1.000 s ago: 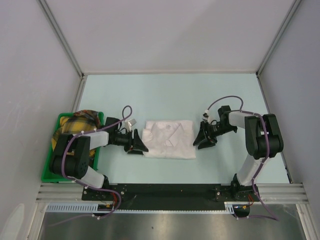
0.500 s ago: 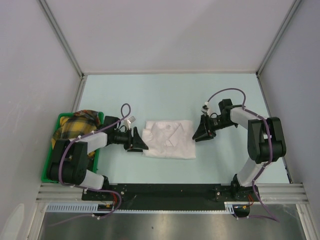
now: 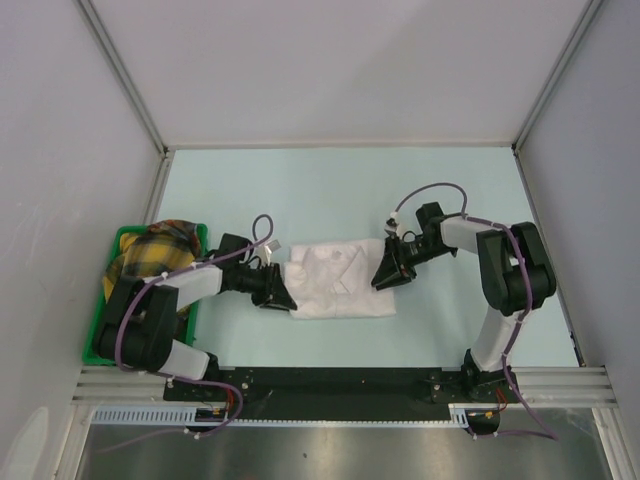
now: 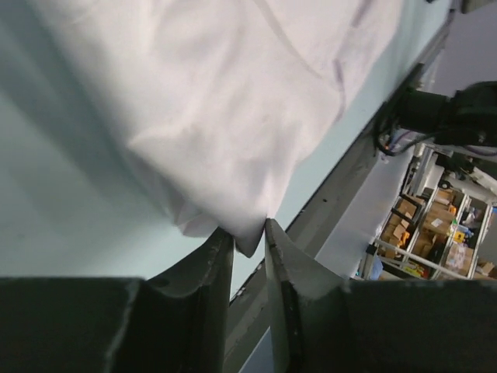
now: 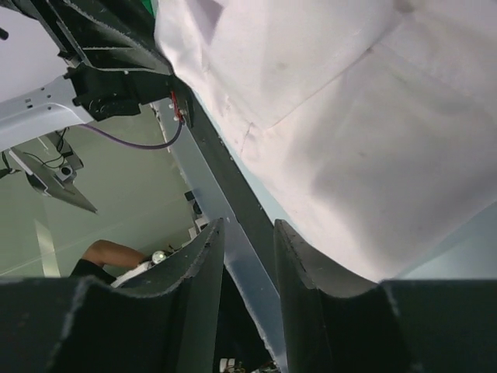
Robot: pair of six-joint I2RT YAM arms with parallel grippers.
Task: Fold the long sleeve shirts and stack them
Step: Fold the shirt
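Observation:
One folded white long sleeve shirt (image 3: 340,280) lies as a wrinkled rectangle in the middle of the table. My left gripper (image 3: 283,296) is low at its near-left corner. In the left wrist view the left gripper (image 4: 248,229) has its jaws narrow, with the corner of the shirt (image 4: 217,101) pinched between the tips. My right gripper (image 3: 386,274) rests over the shirt's right edge. In the right wrist view the right gripper (image 5: 248,224) stands open with nothing in its gap, and the shirt (image 5: 349,116) lies beside its right finger (image 5: 299,256).
A green bin (image 3: 95,340) holding a yellow plaid cloth (image 3: 150,255) stands at the left edge beside the left arm. The pale table (image 3: 330,190) is walled at back and sides. A black rail (image 3: 330,385) runs along the near edge.
The right gripper has moved inward onto the shirt's edge. The left jaws have narrowed onto the near-left corner. The right jaws have narrowed somewhat but stay apart.

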